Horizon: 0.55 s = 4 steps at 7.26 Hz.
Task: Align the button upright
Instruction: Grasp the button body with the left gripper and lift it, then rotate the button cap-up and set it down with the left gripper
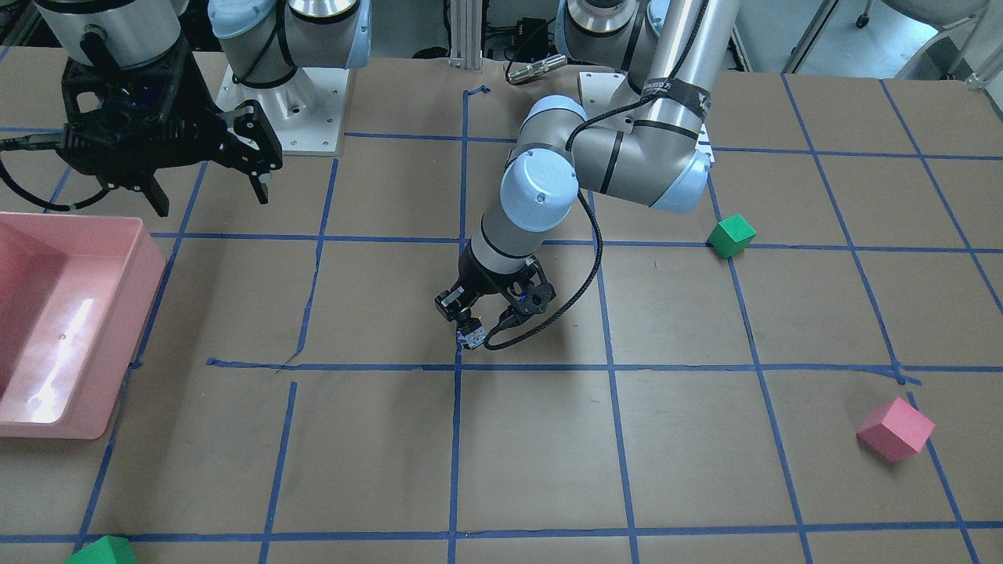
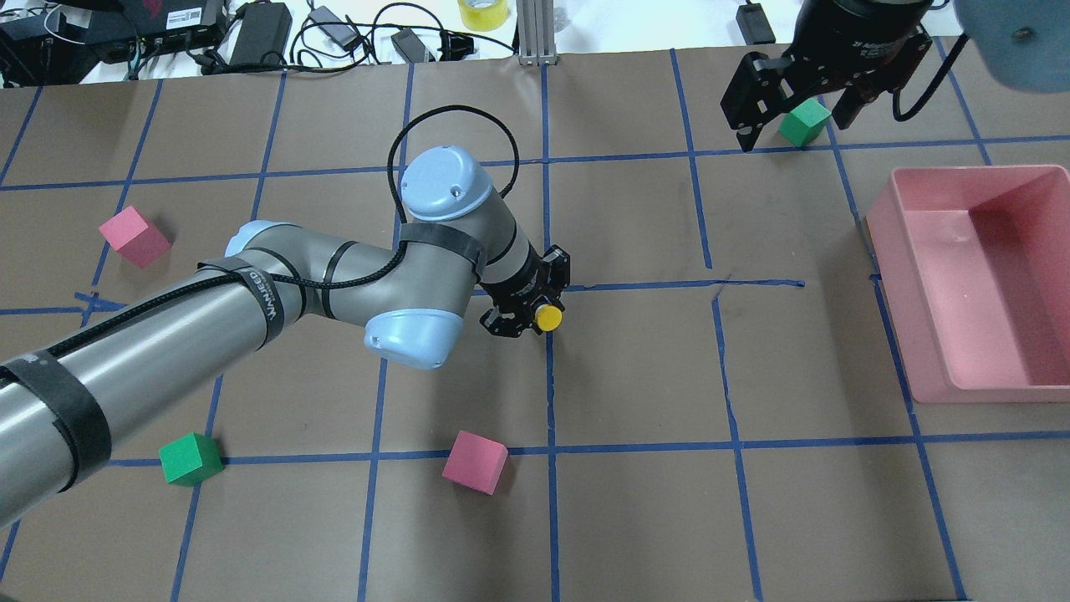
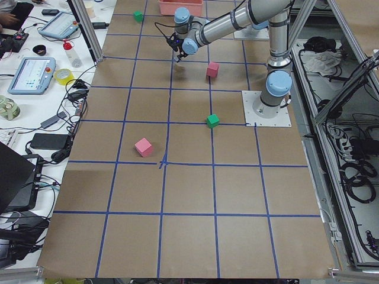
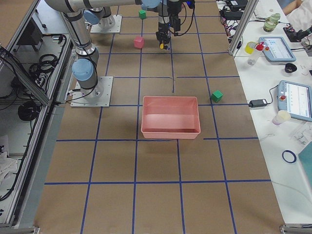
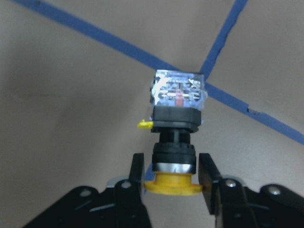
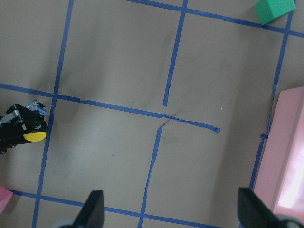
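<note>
Black fingers (image 5: 137, 173) of the left hand (image 5: 172, 176) fill the bottom of the wrist view. They are clamped on the button (image 5: 175, 118) at its neck, just under the yellow cap. The button's black collar and clear blue-grey body point away from the camera, toward a crossing of blue tape lines on the bench (image 5: 57, 104). From overhead, the left arm reaches to the middle of the bench with its wrist bent and the hand pointing steeply down. The cap faces up. The body does not touch the bench. The right hand (image 2: 794, 125) hangs high at the far right, fingers spread wide, near a pink bin (image 2: 911, 301).
</note>
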Motion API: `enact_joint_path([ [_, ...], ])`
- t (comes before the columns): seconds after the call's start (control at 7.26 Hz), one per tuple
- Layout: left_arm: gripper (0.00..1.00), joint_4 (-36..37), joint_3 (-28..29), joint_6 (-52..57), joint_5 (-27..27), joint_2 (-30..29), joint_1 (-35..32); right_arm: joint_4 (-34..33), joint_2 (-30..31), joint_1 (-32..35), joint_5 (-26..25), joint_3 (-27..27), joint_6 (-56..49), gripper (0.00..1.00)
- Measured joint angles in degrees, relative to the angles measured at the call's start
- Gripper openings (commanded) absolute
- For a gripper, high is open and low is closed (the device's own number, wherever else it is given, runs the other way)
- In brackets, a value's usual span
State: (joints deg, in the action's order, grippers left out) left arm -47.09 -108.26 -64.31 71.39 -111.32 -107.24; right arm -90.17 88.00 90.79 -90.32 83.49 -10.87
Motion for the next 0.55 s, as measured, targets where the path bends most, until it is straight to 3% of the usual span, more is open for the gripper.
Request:
enact_joint_path([
  [0.55,0.0,-0.4,-1.36,-12.06,-14.22,-0.46,3.63,0.0,-0.09,0.0,0.07,0.0,0.05,1.0],
])
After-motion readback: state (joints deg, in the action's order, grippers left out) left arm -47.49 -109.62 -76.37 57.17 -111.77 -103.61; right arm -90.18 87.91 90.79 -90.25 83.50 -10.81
